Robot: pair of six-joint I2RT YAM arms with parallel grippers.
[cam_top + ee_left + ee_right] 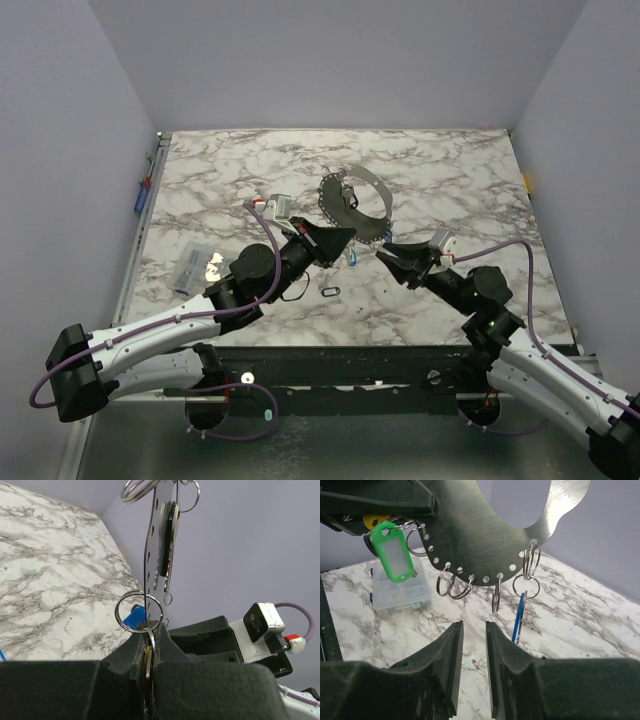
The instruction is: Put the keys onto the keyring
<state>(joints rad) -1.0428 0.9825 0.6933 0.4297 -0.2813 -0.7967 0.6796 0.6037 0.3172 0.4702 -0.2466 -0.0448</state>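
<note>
**A:** Start at the bottom of the right wrist view. The right gripper (472, 645) has its fingers parted by a narrow slot, with nothing in it and nothing touching.

**B:** Empty, agreed. The target sits just above and a touch right of that slot: the blue key (519, 617) hangs nearly upright, long axis top to bottom, from a split ring (526, 586).

**A:** Behind it, across the upper middle of the frame, is the keyring (485, 535), a curved metal plate. It has punched holes along its lower edge, with more rings dangling in a left-to-right row.

**B:** So the right arm is the free one and the nearer one to those rings. I'd judge any move has to go up and slightly right from here.

**A:** At upper left, the green tag (395, 550) dangles with a yellow tag (375, 520) tucked behind it.

**B:** That's where the left gripper (150, 652) is. Its own camera shows the fingers pinched tight on the end of the keyring, with the plate rising edge-on towards the top of the frame.

**A:** Farthest back at left, a clear plastic box (402, 592) rests on the marble table (580, 610).
</note>
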